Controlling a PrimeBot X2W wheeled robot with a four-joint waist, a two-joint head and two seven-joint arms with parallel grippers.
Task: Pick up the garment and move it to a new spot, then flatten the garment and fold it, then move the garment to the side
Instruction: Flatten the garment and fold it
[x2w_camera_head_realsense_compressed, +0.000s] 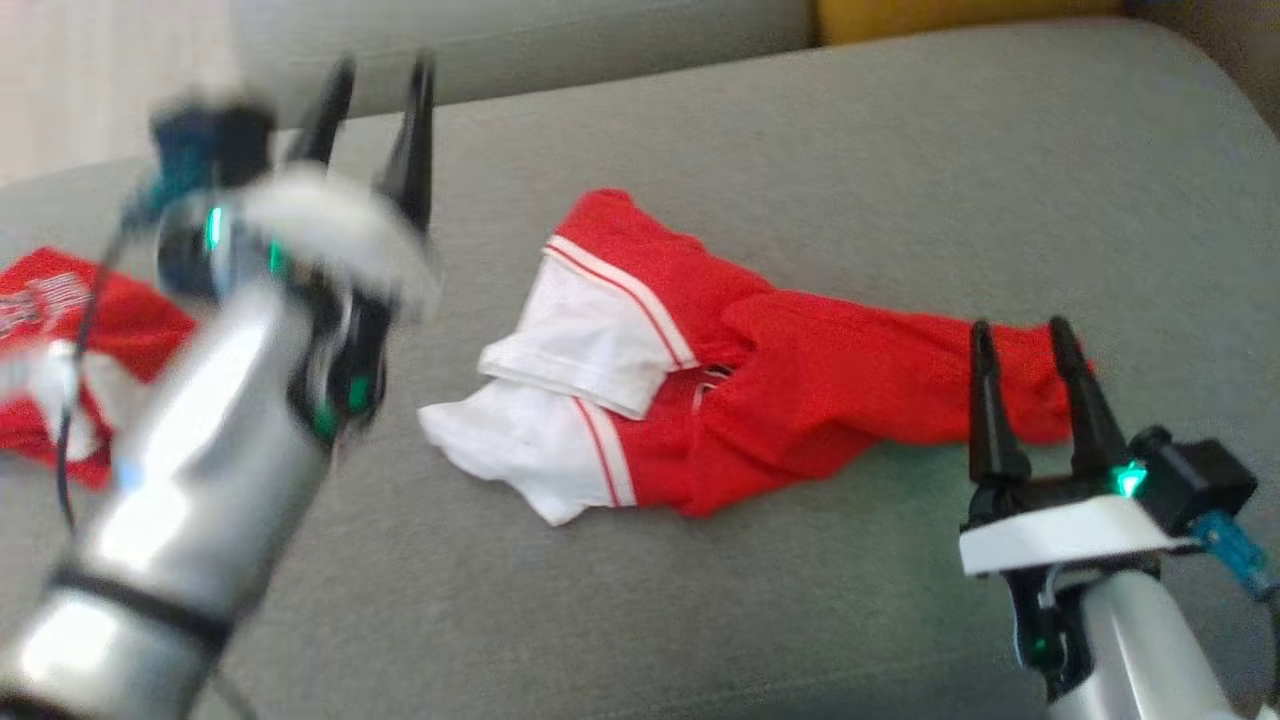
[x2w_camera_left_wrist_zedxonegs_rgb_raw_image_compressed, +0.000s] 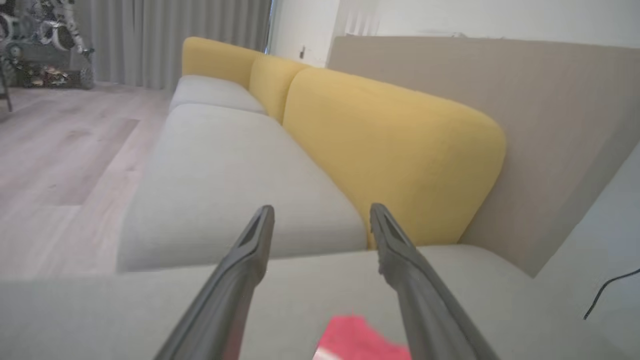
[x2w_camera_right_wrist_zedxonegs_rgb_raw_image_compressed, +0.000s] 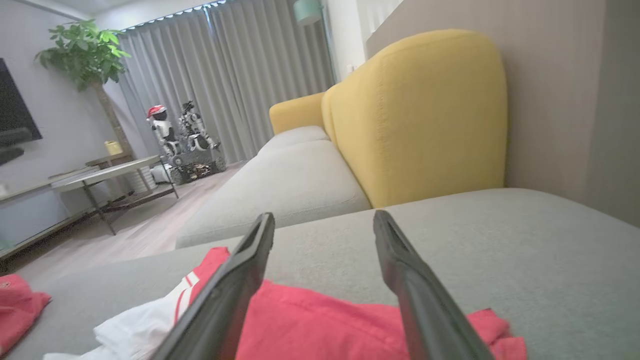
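Got my left gripper (x2w_camera_head_realsense_compressed: 381, 85) raised up high, jaws wide apart; right gripper (x2w_camera_head_realsense_compressed: 1021, 340) sits low, also wide, both empty.

A crumpled red-and-white garment (x2w_camera_head_realsense_compressed: 740, 380) lay mid-seat on the grey sofa (x2w_camera_head_realsense_compressed: 800, 600); another red garment (x2w_camera_head_realsense_compressed: 60, 340) lay at its left edge.

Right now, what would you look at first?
The red and white garment, crumpled in the middle of the grey sofa, grabs the eye first. Then the left gripper, open, a blur raised at the upper left. Yellow cushions glow behind the seat in the wrist views.
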